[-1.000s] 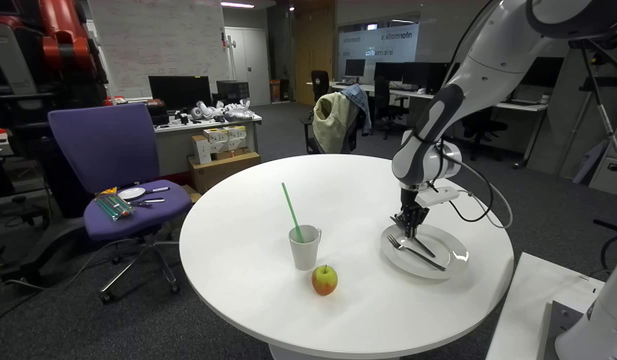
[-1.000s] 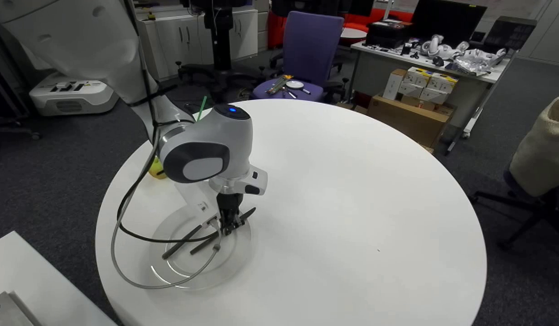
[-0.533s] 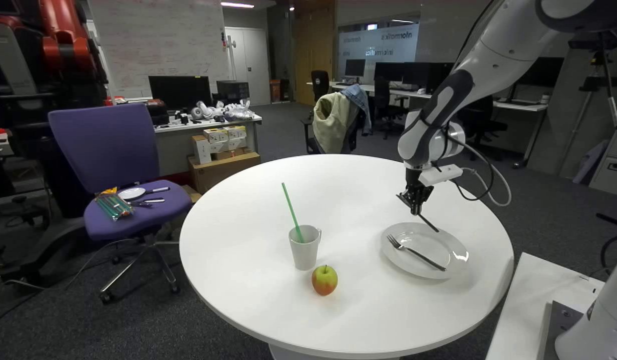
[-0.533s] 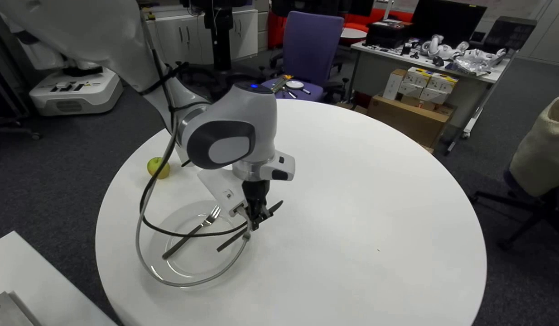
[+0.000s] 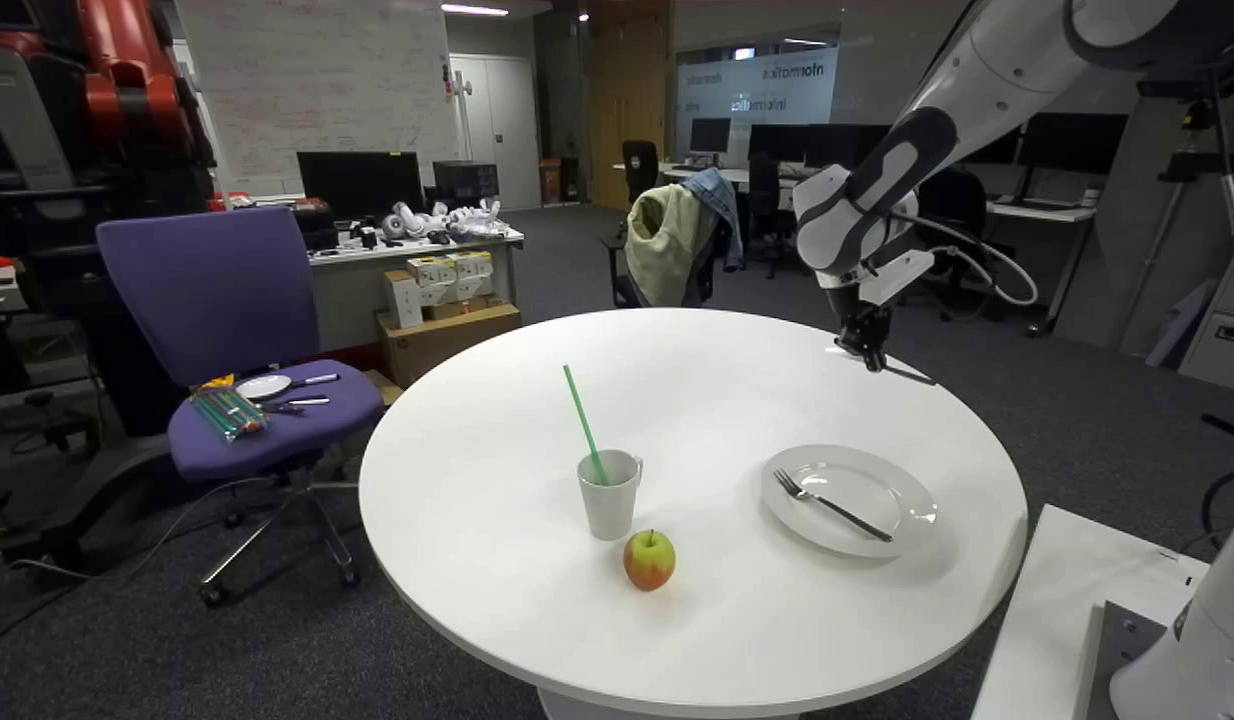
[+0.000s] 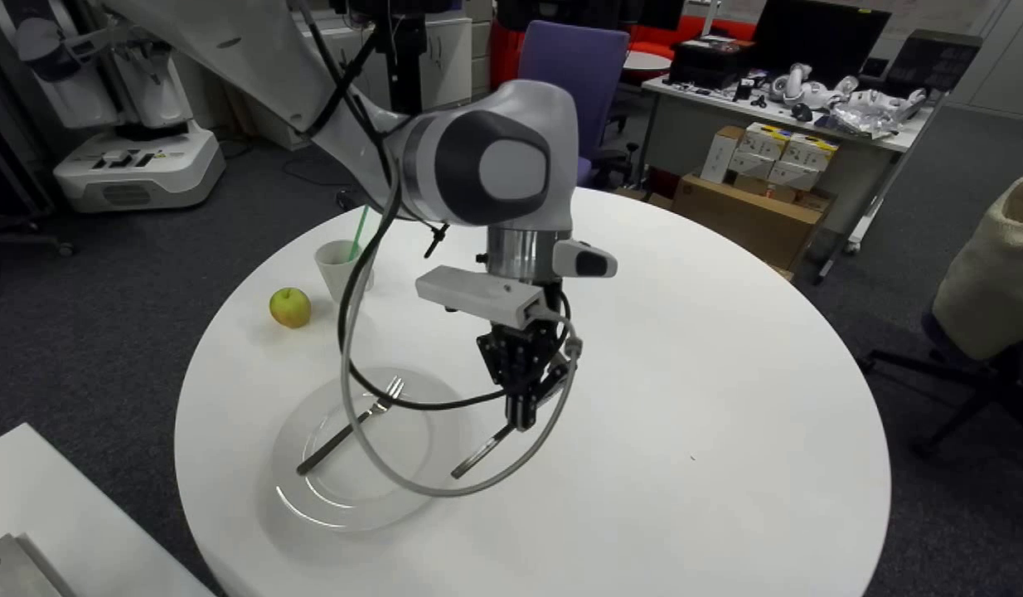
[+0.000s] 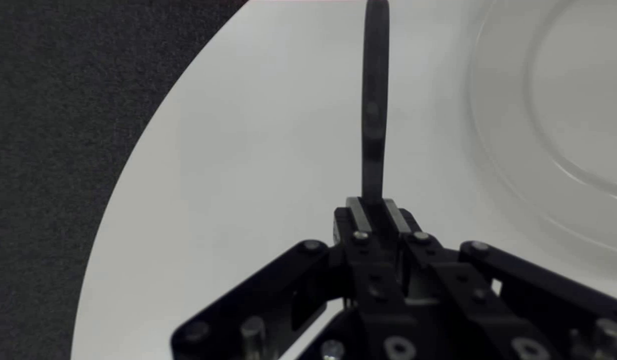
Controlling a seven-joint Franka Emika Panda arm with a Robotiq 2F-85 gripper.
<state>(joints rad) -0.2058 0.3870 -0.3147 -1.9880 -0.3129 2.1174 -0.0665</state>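
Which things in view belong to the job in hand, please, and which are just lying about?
Seemingly part of the job:
the gripper
the knife, held in it

Seemingly just lying about:
the plate
the fork, on the plate
the mug
the straw, leaning in the mug
the apple, near the mug

Both exterior views share most of the counter [image 5: 707, 430], slanting down on it; the nearer wrist view faces down past the end effector [image 7: 372, 202], catching one edge.
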